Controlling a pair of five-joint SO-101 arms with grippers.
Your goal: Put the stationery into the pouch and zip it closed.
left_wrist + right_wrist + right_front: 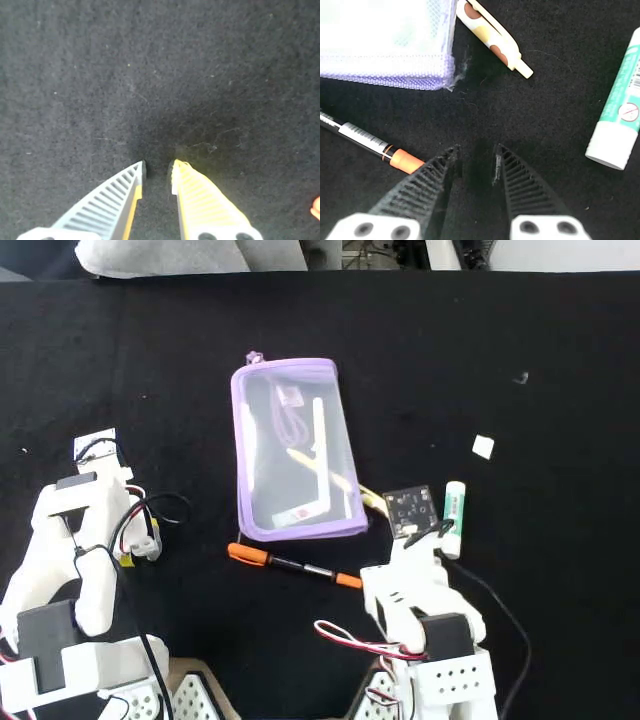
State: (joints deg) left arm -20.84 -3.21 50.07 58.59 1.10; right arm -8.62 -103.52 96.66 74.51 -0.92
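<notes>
The right gripper (476,159) hangs empty, jaws slightly parted, just beside the orange-capped pen (370,140). The pen's slim, hard barrel lies crosswise to the gripper on the black felt counter (545,115), along the near edge of the soft mesh pouch (385,45). The left gripper (157,170), likewise parted and empty, sits well apart, so the right arm is nearer.

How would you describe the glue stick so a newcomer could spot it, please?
Find the purple pouch in the middle of the black table. Right of its near corner, beyond the spotted pen, lies the glue stick. Unlike that pen and the orange pen, it is a stubby white tube with a green label.
</notes>
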